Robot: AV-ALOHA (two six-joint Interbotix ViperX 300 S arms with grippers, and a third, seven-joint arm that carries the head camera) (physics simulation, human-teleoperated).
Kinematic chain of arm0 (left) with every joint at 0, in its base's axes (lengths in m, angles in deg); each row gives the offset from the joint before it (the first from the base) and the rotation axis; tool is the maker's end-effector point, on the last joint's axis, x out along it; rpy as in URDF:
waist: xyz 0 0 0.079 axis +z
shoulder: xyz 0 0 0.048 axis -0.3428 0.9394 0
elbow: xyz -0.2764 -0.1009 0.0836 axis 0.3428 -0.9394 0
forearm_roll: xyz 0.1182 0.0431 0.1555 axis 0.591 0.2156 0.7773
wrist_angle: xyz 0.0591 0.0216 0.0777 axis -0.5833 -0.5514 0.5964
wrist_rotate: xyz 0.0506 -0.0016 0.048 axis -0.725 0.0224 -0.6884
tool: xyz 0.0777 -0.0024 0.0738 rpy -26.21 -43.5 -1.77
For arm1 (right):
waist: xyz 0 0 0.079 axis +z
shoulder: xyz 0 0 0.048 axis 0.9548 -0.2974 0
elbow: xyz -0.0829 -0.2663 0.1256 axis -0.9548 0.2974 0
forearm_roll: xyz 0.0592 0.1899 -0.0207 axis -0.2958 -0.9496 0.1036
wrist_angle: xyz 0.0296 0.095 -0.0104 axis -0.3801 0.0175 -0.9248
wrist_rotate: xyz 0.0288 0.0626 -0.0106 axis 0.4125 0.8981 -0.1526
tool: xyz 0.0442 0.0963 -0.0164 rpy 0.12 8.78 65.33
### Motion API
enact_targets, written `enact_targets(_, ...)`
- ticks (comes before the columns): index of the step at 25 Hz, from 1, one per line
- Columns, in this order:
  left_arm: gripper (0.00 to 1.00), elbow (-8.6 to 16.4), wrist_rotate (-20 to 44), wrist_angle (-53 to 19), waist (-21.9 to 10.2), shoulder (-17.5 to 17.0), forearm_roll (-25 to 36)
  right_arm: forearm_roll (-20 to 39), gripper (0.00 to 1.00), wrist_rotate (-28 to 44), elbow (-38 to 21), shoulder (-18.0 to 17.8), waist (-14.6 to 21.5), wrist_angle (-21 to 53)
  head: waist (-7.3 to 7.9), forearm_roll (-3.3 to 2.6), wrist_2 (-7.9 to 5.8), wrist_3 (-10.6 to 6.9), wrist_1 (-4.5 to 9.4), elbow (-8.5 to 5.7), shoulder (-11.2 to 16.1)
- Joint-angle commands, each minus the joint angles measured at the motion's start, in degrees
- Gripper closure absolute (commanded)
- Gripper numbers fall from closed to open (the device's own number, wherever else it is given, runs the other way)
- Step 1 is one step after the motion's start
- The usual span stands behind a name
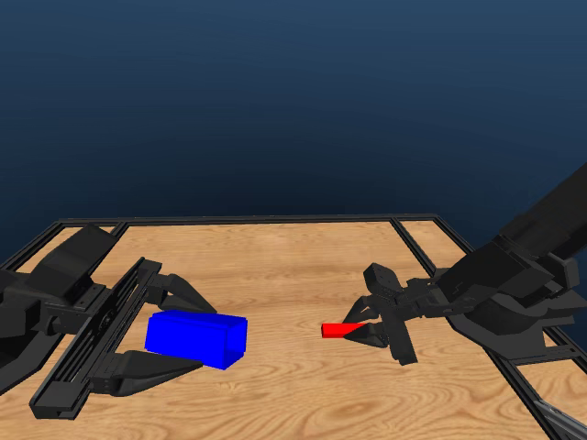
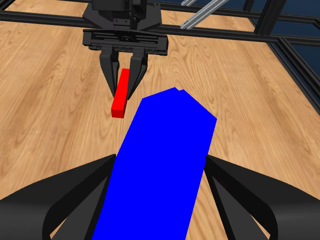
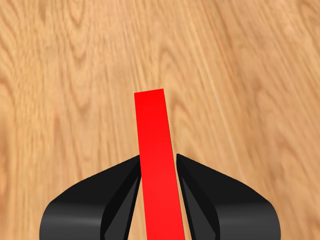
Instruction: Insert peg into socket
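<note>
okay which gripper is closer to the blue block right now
Left. The left gripper has its jaws on either side of the blue block, apparently gripping it. The right gripper is across the table, its jaws closed on the red peg.

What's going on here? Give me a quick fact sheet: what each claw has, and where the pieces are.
left claw: shut on the socket
right claw: shut on the peg
peg: its free end sticks out toward the socket
gap: peg and socket apart, not touching
table: wooden, under both
insertion: not yet done
</note>
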Motion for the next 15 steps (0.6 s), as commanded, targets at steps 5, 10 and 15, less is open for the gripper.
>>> enact_targets(5, 1.0, 0.85, -4.94, 8.1, -1.35, 1.07, -7.89, -4.09, 1.0, -9.28, -3.8, 6.18, 2.15, 2.41, 0.08, 0.04, 0.04, 1.05, 0.36, 0.89, -5.01)
enact_targets(10, 1.0, 1.24, -8.03, 12.71, -5.38, 2.79, -13.19, -1.19, 1.0, -9.24, -10.62, 13.07, 1.4, 9.93, 1.0, 0.33, 0.17, 2.63, 0.69, 2.26, -8.45)
enact_targets(15, 1.0, 1.3, -9.56, 11.75, -6.32, 3.24, -16.11, 5.89, 1.0, -8.26, -19.52, 17.4, 2.08, 18.36, 2.49, 0.68, -0.12, 3.39, 1.38, 3.21, -10.4)
